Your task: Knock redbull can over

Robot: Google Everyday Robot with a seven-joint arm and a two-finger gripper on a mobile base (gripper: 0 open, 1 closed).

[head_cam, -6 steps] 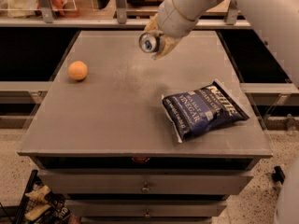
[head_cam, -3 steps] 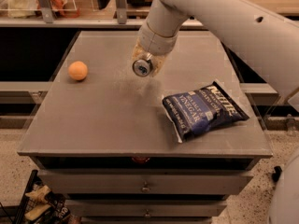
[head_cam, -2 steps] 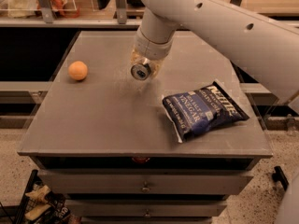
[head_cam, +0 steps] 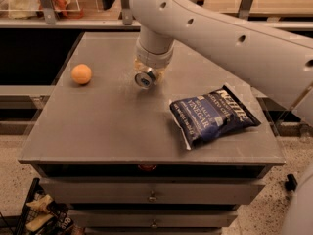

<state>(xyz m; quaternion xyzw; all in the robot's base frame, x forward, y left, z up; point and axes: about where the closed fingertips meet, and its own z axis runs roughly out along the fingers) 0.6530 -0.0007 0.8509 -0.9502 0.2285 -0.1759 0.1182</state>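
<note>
The redbull can (head_cam: 143, 80) is tipped over, its silver top facing me, low over the grey table (head_cam: 107, 126) just left of centre. Only its top and a little of its side show. My gripper (head_cam: 147, 74) reaches down from the big white arm (head_cam: 220, 33) and is opening to release the redbull can, tilted at or just above the tabletop. The arm's wrist hides most of the can's body.
An orange ball (head_cam: 81, 74) lies on the table's left side. A dark blue chip bag (head_cam: 212, 115) lies at the right front. Drawers (head_cam: 152, 196) sit under the tabletop. A shelf rail (head_cam: 58, 23) runs behind the table.
The arm has carried the can left and down, from above the back of the table to the tabletop near the centre. The orange ball and the bag have not moved.
</note>
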